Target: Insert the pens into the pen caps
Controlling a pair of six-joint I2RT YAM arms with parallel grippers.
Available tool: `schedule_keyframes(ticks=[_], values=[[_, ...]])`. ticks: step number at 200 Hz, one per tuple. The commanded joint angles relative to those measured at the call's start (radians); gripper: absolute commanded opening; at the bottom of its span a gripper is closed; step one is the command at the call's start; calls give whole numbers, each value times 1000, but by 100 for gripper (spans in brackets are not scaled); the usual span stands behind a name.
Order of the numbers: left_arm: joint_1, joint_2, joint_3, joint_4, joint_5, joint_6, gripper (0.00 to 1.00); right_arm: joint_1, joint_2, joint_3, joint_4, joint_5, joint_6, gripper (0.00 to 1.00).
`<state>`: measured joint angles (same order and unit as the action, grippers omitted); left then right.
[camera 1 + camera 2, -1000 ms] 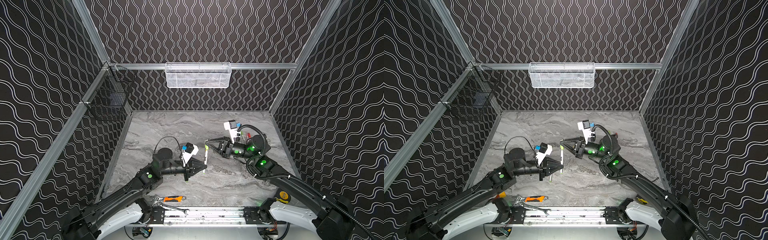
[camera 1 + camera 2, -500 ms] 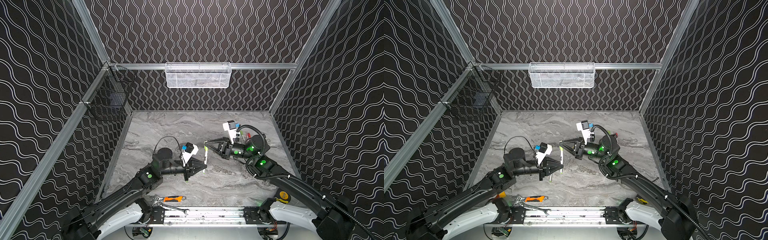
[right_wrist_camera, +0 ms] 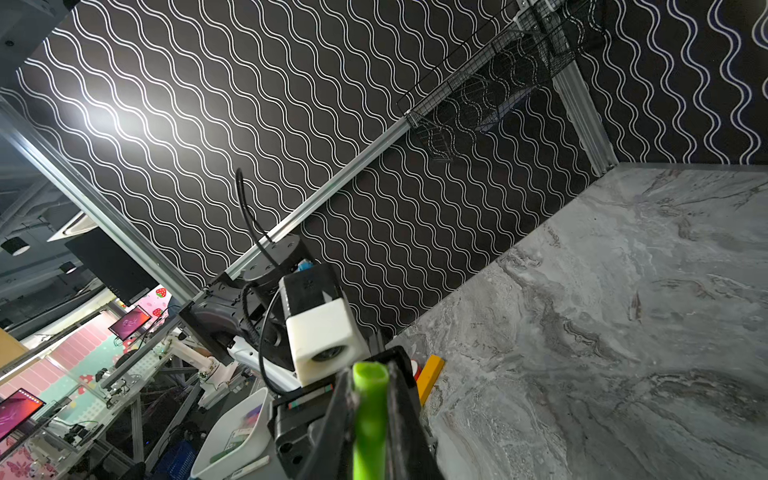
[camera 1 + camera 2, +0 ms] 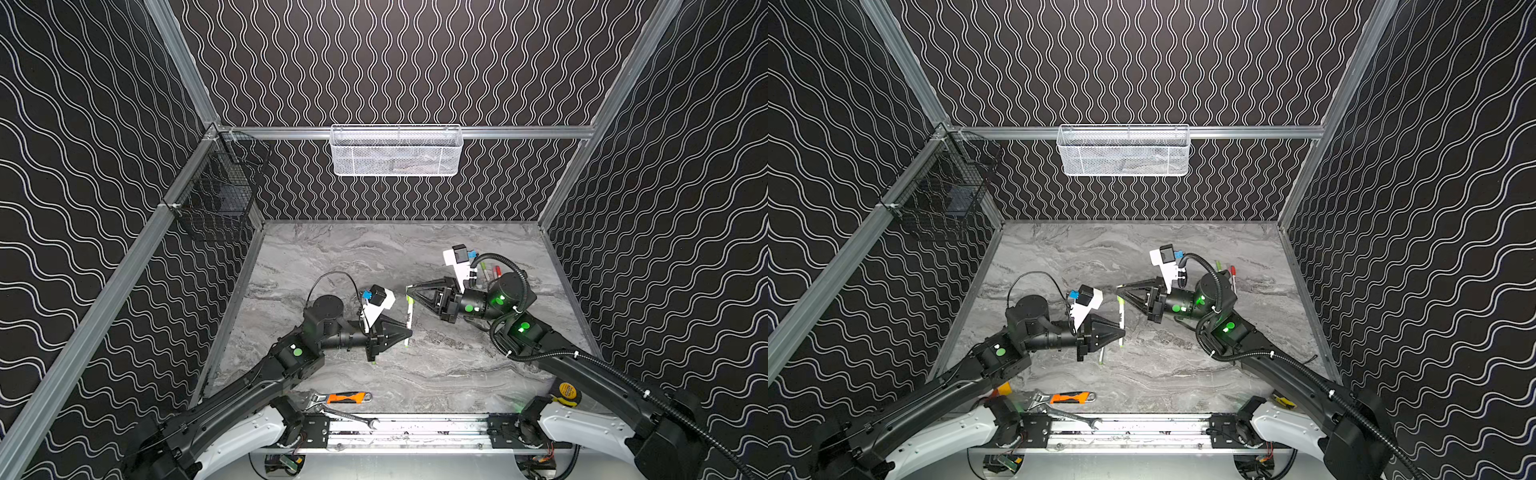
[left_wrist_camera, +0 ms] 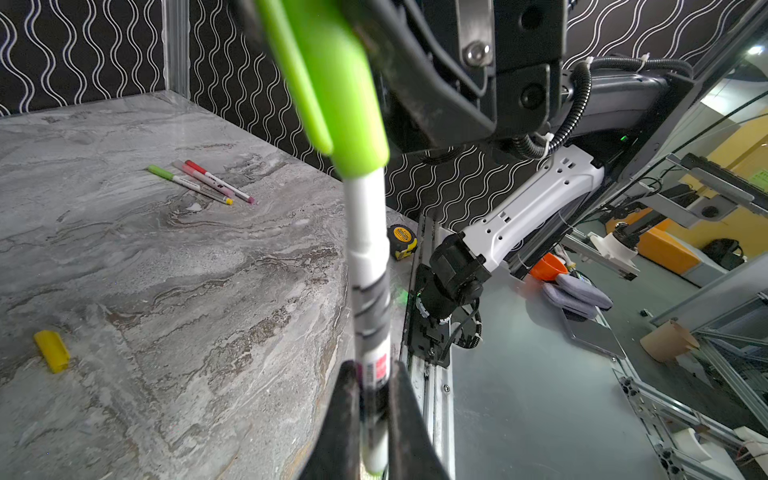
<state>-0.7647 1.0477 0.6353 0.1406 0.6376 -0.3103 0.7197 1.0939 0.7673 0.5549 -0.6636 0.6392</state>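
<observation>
Item: one pen, held above the table beyond the orange-handled wrench, barrel clamped in the closed left gripper, far end hidden inside a lime green cap pinched by the closed right gripper; depth of seating cannot be told. Three more pens, lying together well beyond the wrench to its right, are largely screened by the right arm in both top views; a yellow cap is shown only in the left wrist view.
</observation>
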Motion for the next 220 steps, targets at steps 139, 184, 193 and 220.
schedule_keyframes(ticks=[139, 184, 193, 220], values=[[36, -14, 45, 94, -18, 11, 0, 41, -5, -189, 80, 56, 89, 8], [37, -13, 75, 52, -97, 52, 0, 60, 15, -150, -109, 124, 138, 3], [38, -17, 75, 55, -121, 55, 0, 73, 11, -148, -141, 154, 146, 2], [37, -34, 75, 74, -223, 60, 0, 113, 13, -111, -343, 310, 190, 1]])
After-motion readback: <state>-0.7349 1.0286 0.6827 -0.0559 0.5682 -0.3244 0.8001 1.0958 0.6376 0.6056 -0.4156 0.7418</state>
